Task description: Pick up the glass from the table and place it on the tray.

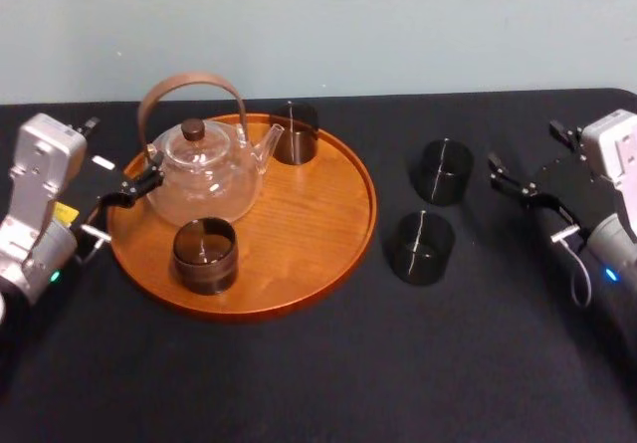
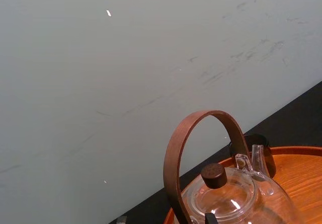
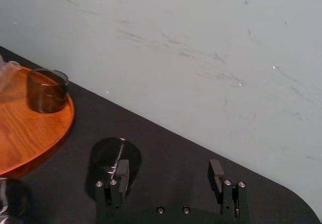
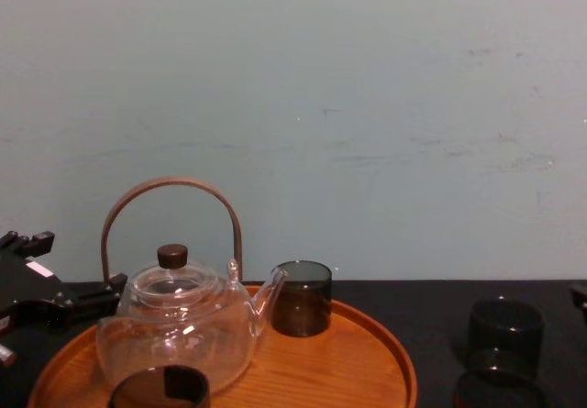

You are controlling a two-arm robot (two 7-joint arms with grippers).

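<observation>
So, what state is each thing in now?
Teapot: upright on tray, lid on.
Far tray glass: upright on tray.
Near tray glass: upright on tray.
Far table glass: upright on table.
Near table glass: upright on table.
Right gripper: open, near far table glass.
Left gripper: beside teapot.

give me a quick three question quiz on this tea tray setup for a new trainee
1. How many glasses stand on the tray?
2. True or false: the right claw is shut on a glass.
3. Which is nearest the left claw? A the teapot; B a glass off the tray; C the right claw.

Key: 1. two. 2. false, it is open and holds nothing. 3. A.
</observation>
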